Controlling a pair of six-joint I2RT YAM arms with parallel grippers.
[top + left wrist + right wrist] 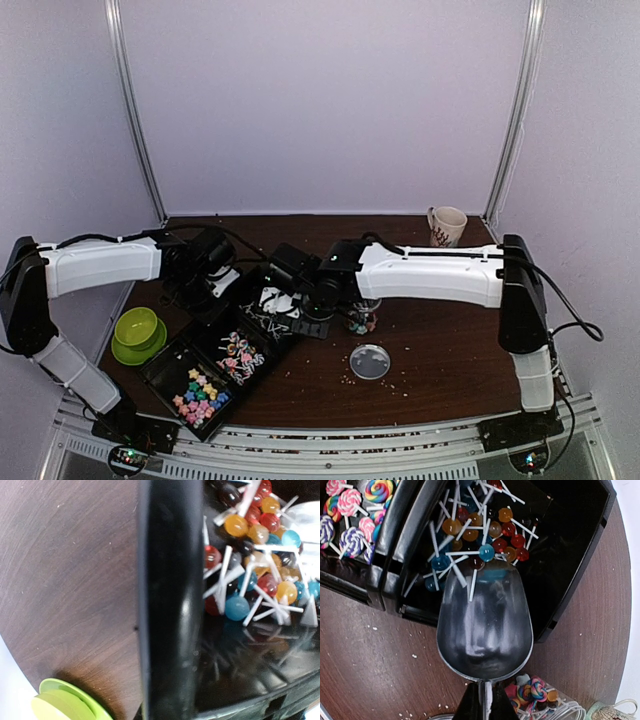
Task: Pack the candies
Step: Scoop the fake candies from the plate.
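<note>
While right fingers (470, 707) clamp scoop (485, 625), lollipops (485, 552) at tip

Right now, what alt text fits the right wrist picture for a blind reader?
A shiny metal scoop, gripped by its handle in the right pincer, pokes into round, white-stick lollipops in a black tray. Swirl lollipops fill the next compartment; a clear jar of candy sits nearby.

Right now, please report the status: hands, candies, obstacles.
Right hand shut on scoop, tip among ball lollipops in black tray. Left hand by tray, state unclear. Open jar near; nothing seen blocking.
</note>
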